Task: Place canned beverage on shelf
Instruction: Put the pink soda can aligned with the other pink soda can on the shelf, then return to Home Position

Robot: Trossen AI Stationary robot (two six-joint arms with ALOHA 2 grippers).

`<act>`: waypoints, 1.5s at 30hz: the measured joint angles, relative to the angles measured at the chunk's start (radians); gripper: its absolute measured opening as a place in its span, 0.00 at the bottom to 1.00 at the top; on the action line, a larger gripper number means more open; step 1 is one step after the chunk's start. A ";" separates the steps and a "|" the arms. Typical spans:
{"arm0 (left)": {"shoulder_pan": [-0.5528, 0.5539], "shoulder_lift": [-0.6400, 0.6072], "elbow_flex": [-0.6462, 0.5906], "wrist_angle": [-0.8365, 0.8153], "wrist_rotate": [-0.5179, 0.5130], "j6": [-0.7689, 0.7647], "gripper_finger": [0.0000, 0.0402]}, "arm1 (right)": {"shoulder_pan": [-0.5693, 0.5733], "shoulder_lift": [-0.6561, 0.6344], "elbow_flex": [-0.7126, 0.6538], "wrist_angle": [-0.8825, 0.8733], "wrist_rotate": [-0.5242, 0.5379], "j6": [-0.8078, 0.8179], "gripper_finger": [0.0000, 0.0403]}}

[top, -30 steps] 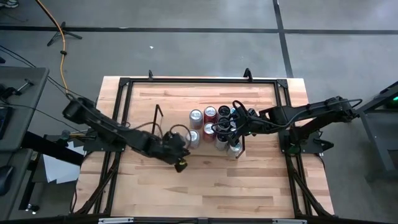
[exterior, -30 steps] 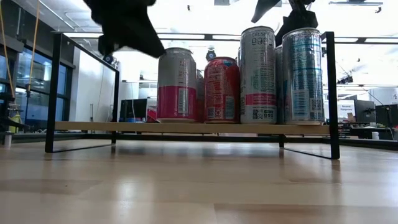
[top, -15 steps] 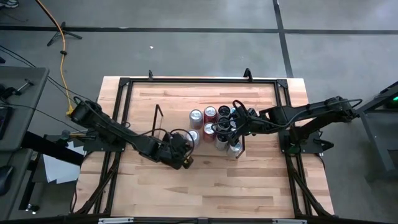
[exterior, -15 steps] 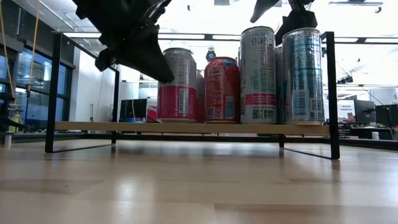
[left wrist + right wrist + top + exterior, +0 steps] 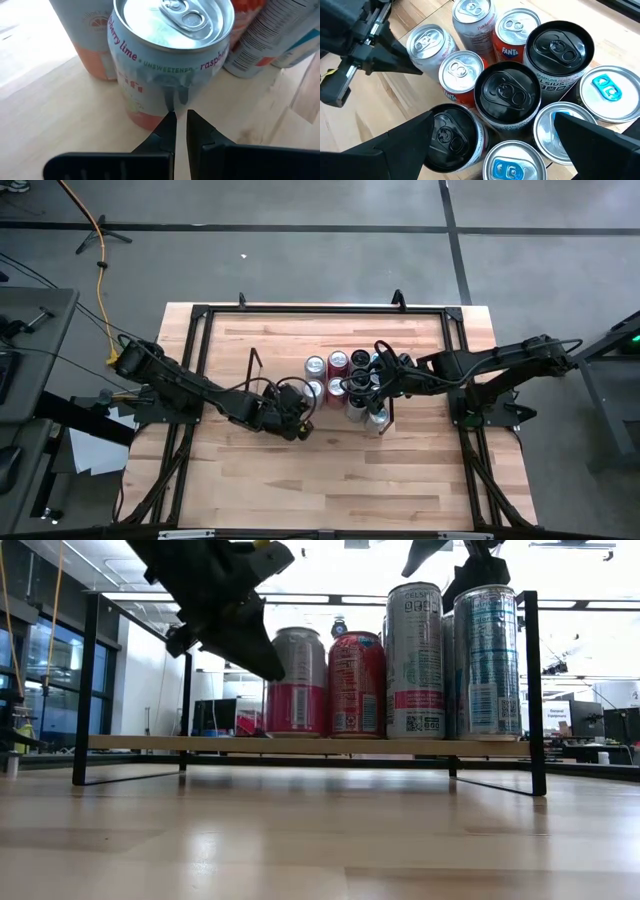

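The shelf (image 5: 300, 745) is a low light-wood board with black wire end frames. It carries several upright cans. Leftmost in the front row is a pink-and-silver raspberry-lime can (image 5: 298, 680) (image 5: 170, 55), with a red Fanta can (image 5: 357, 685) beside it. Tall cans (image 5: 487, 660) stand at the right end. My left gripper (image 5: 300, 418) (image 5: 180, 117) is shut, its tips at the pink can's wall. My right gripper (image 5: 495, 120) hangs open above the tall cans (image 5: 507, 92) and touches none of them. My left gripper presses its shut fingertips (image 5: 169, 122) against the raspberry-lime can's side wall (image 5: 172, 102), about halfway up. The fingers slant down from the table's left. The can stands upright with its base on the shelf board.
Black metal rails (image 5: 200, 315) frame the wood tabletop. The shelf's left wire frame (image 5: 88, 690) stands left of my left gripper, and bare board lies between them. Open tabletop (image 5: 320, 840) stretches in front of the shelf. A second pink can (image 5: 90, 40) stands behind the pushed one.
My left gripper has come down and moved toward the shelf, tipping further downward, until its shut tips reached the pink can. The can has slid a little along the shelf toward the red can, staying upright.
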 joint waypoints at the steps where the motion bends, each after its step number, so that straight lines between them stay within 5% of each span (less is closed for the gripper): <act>1: 0.004 0.000 0.000 0.000 0.000 0.002 0.00 | 0.000 0.000 0.000 0.000 0.000 0.000 0.99; 30: 0.044 0.000 0.000 0.008 -0.019 -0.001 0.00 | 0.000 0.000 0.000 0.024 0.003 0.002 0.99; 34: 0.038 -0.005 0.000 0.005 0.042 0.000 0.00 | 0.000 0.000 0.000 0.024 0.002 0.002 0.99; 39: -0.005 -0.090 0.000 -0.033 0.096 0.044 0.00 | 0.000 0.000 0.000 0.023 -0.005 -0.003 0.99; 45: -0.046 -0.317 0.001 -0.046 0.014 0.145 0.00 | 0.000 0.000 0.000 0.027 -0.006 -0.005 0.99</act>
